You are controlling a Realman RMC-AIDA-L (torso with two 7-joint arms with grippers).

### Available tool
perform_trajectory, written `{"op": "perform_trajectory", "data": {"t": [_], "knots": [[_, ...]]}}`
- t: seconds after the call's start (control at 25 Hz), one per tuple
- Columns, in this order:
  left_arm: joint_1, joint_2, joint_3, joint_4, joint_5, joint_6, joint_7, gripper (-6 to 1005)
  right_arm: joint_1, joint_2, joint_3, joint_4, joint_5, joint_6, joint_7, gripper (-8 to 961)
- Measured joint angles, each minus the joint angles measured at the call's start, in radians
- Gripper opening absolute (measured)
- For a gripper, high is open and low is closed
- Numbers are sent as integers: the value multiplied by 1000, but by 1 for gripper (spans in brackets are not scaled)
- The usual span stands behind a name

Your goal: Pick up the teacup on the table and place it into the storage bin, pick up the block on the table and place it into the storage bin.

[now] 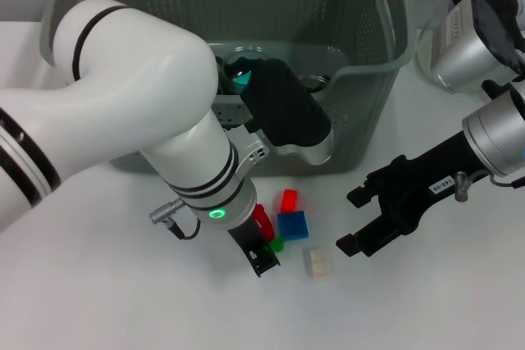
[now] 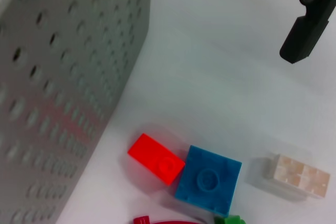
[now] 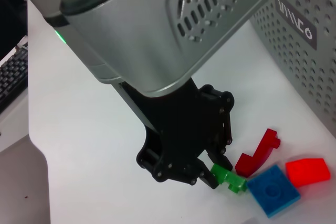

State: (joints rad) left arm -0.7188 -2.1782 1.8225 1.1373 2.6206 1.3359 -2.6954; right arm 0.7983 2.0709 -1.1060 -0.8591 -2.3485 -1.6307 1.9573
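Down at the near middle of the worktop point(image 1: 98, 301), my left gripper point(image 1: 264, 253) sits low among the loose blocks, its black fingers closed on the green block point(image 3: 229, 177), which I can see pinched at the fingertips in the right wrist view. Touching that gripper on its far side is a dark red curved piece point(image 1: 262, 220). Just to the right of it lies the blue block point(image 1: 292, 225), flat with one round stud on top, and the bright red block point(image 1: 289, 200) lies at the blue one's far edge, the two touching or nearly so. Further right and a little nearer to me, apart from the coloured ones, rests a pale beige block point(image 1: 317, 261).

My right gripper point(image 1: 359, 219) hovers off to the right of the blocks with its two black fingers spread open and nothing between them, pointing left toward the pile.

Behind the blocks stands the storage bin point(image 1: 369, 112), grey-green and perforated, with orange handle ends at its far corners and a small black label with white letters on its near wall. Inside it I can make out the round rim of the teacup point(image 1: 239, 67), largely hidden behind my left arm. A silver and black part of my right arm is at the far right, beside the bin.
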Motion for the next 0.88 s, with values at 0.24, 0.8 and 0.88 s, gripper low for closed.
{"op": "perform_trajectory", "data": {"t": [0.24, 0.8, 0.88], "knots": [[0, 0, 0, 24, -1, 21, -1, 142, -5, 0, 0, 0, 1, 0, 0, 943], [87, 7, -205, 338, -2, 409, 62, 140, -10, -4, 3, 0, 0, -8, -2, 944], [92, 8, -235, 382, -7, 428, 65, 140, -13, -7, 3, 1, 0, -7, -2, 944]]}}
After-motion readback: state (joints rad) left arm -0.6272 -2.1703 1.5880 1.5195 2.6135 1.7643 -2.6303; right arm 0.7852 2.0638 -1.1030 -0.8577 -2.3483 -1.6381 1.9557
